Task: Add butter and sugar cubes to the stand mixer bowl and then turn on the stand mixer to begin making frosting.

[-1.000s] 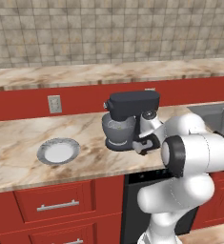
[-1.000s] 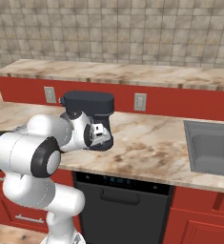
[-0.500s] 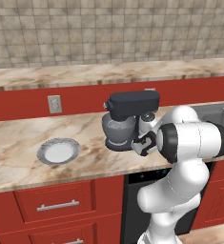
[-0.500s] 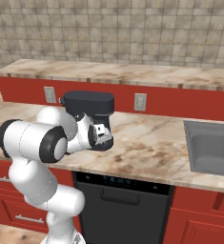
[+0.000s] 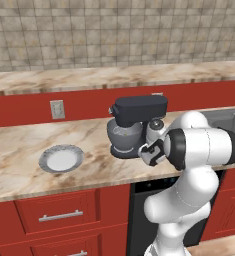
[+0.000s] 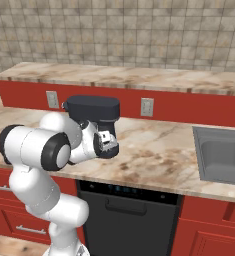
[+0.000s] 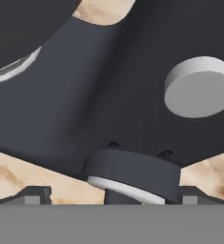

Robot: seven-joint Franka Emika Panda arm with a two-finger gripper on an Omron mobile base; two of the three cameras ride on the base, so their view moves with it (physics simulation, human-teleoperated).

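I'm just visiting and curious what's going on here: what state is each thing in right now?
stand mixer: upright on the counter, head down over the bowl.
stand mixer bowl: seated on the mixer's base.
knob: close in front of the end effector, untouched.
end effector: open, holding nothing, at the mixer.
plate: flat on the counter, nothing visible on it.

Stand mixer [image 5: 138, 125] on the counter [image 5: 19, 145], bowl [image 5: 124, 136] under its head. Plate [image 5: 61, 158] to the left, well apart. Sink [image 6: 222, 152] far right. Wall outlet [image 5: 57, 109] behind, left of the mixer. Dishwasher [image 6: 126, 215] below the counter.
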